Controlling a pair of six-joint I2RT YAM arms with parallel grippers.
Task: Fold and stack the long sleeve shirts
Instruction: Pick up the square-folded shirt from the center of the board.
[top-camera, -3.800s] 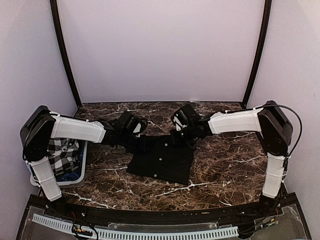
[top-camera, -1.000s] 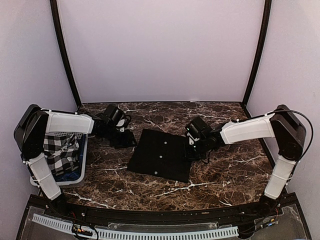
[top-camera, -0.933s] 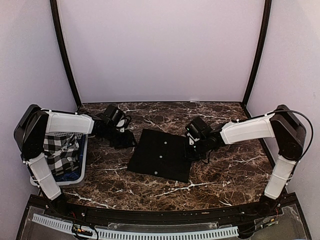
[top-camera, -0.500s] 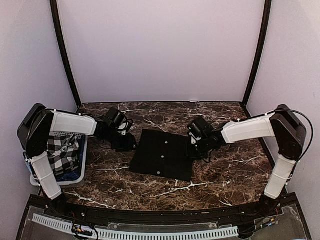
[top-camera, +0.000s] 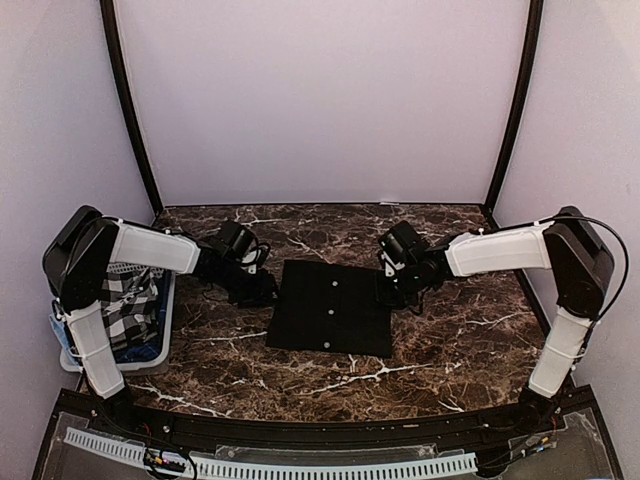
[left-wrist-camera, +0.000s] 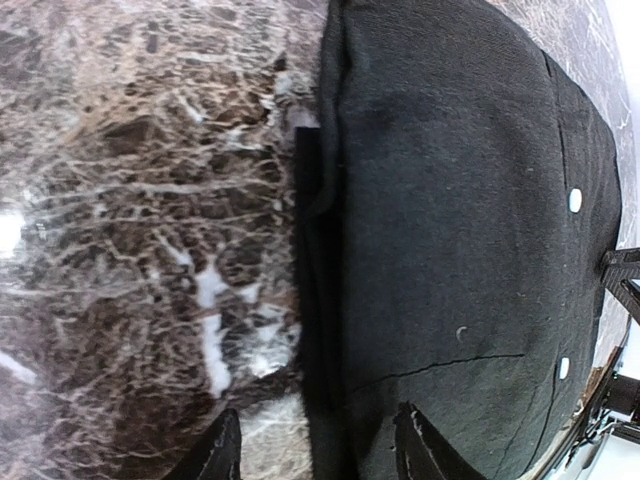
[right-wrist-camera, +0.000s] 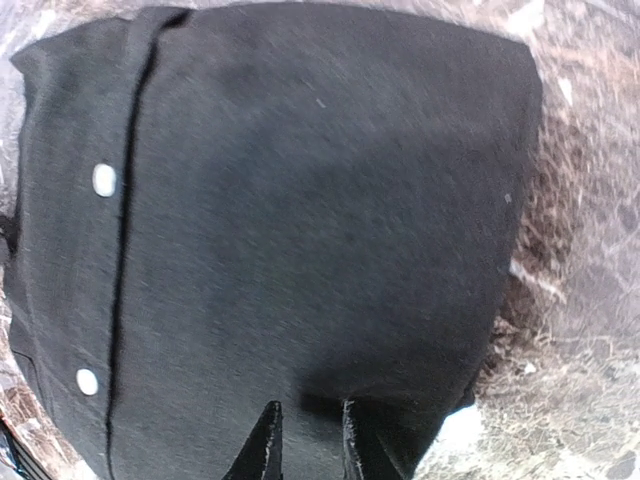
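Black long sleeve shirt (top-camera: 330, 308) lies folded flat at the middle of the marble table (top-camera: 450, 345), pale buttons (top-camera: 331, 312) up; left gripper (left-wrist-camera: 318, 425) sits at its left edge, fingers well apart, one over bare marble, one over cloth, gripping nothing; right gripper (right-wrist-camera: 310, 415) is at its right edge, fingers nearly together over the fabric, possibly pinching it, though I cannot tell; a white basket (top-camera: 160, 352) holding checked cloth (top-camera: 125, 300) stands far left.
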